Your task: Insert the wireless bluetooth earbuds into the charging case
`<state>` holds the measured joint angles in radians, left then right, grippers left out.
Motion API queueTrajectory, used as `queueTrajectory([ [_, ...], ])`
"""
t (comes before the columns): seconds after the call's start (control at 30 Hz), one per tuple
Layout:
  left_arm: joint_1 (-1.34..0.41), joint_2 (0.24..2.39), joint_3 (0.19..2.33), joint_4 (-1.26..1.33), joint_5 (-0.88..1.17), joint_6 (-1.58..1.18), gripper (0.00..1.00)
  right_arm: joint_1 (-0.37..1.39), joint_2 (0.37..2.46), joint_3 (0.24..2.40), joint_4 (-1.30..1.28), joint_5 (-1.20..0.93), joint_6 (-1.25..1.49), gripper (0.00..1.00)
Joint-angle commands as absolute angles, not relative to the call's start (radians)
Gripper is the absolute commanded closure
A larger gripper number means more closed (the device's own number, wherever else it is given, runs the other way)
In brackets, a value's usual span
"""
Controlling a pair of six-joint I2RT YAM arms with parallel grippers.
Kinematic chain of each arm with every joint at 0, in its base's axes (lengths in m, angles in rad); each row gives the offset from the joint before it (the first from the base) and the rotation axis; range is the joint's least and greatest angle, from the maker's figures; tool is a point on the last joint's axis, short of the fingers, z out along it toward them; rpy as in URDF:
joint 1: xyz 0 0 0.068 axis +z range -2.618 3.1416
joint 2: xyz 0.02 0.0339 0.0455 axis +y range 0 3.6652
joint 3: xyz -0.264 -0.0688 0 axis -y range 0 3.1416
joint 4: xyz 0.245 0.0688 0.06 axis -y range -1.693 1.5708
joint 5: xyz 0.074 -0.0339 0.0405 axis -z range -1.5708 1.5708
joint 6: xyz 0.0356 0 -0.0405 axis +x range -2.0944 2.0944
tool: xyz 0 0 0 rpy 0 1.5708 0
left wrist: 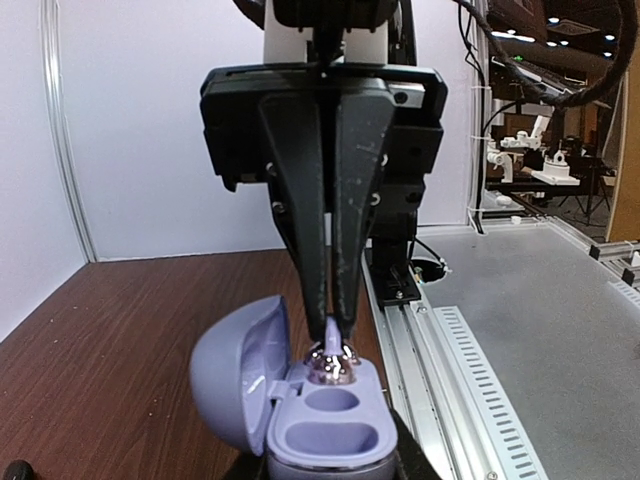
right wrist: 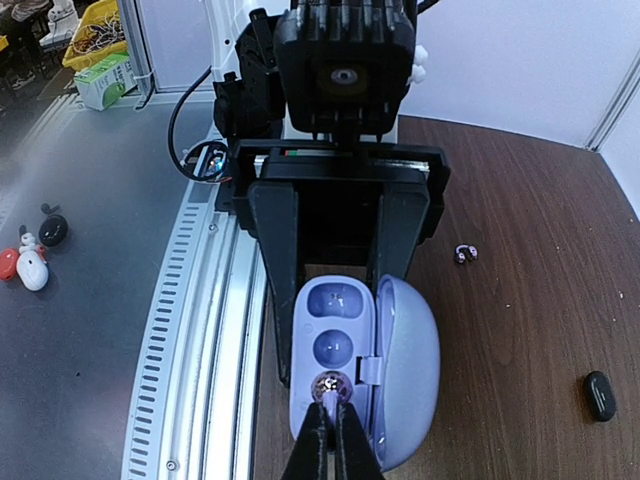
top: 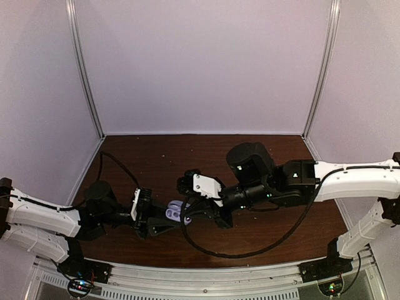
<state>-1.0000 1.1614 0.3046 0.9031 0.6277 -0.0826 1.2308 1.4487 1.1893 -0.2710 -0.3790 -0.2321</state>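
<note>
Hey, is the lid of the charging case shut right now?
No, the lid of the charging case stands swung open beside its lavender base.

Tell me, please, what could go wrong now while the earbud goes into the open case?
1. The right gripper pinches the earbud only at its fingertips, at one end of the open charging case. If released off-centre, it may tip out onto the table.
2. Only the left gripper clamps the charging case, by its sides. A hard downward push could twist it in that grip.
</note>
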Motion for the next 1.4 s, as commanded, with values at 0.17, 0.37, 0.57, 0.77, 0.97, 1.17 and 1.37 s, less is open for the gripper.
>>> queueTrajectory([
  [0.17, -1.015, 1.111, 0.345, 1.089, 0.669, -0.092, 1.00, 1.239, 1.540, 1.210, -0.335, -0.266, -0.239, 1.00],
  [0.37, -1.015, 1.096, 0.327, 1.122, 0.640, -0.107, 1.00, 1.241, 1.516, 1.167, -0.279, -0.262, -0.219, 1.00],
  [0.57, -1.015, 1.096, 0.329, 1.129, 0.643, -0.111, 1.00, 1.248, 1.507, 1.158, -0.258, -0.264, -0.218, 0.92],
  [0.77, -1.015, 1.095, 0.334, 1.089, 0.650, -0.091, 1.00, 1.247, 1.471, 1.171, -0.264, -0.231, -0.224, 0.92],
  [0.97, -1.014, 1.106, 0.345, 1.053, 0.657, -0.071, 1.00, 1.248, 1.476, 1.197, -0.292, -0.236, -0.232, 0.81],
  [1.17, -1.015, 1.113, 0.348, 1.033, 0.649, -0.062, 1.00, 1.249, 1.467, 1.211, -0.295, -0.240, -0.230, 0.79],
  [1.37, -1.016, 1.129, 0.357, 1.003, 0.644, -0.048, 1.00, 1.253, 1.457, 1.227, -0.295, -0.245, -0.228, 0.79],
])
